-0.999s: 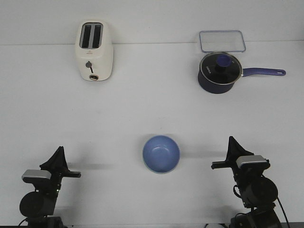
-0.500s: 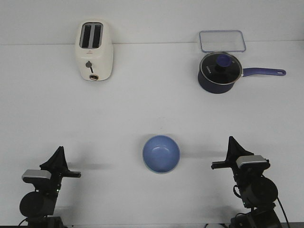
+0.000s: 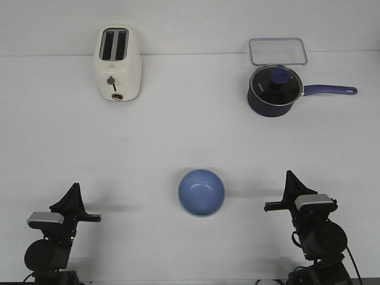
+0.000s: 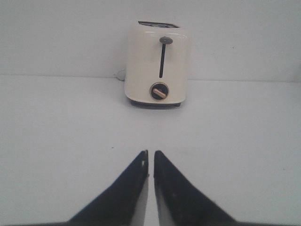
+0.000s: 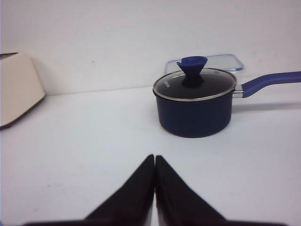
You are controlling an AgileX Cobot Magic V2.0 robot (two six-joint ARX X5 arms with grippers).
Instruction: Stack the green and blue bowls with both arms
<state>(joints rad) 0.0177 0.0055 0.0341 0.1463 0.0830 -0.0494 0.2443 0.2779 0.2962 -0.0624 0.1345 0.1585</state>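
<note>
A periwinkle blue bowl (image 3: 202,192) sits upright on the white table, near the front centre, between the two arms. No separate green bowl shows in any view; I cannot tell whether it lies under the blue one. My left gripper (image 3: 75,189) is held above the table at the front left, well apart from the bowl. Its fingers are shut with only a thin slit between them (image 4: 151,153) and hold nothing. My right gripper (image 3: 289,176) is held up at the front right, shut and empty (image 5: 155,157). The right wrist view shows only a sliver of the bowl.
A cream toaster (image 3: 117,63) stands at the back left, also in the left wrist view (image 4: 158,63). A dark navy lidded saucepan (image 3: 273,90) with its handle pointing right stands at the back right (image 5: 194,103). A clear lidded box (image 3: 277,51) lies behind it.
</note>
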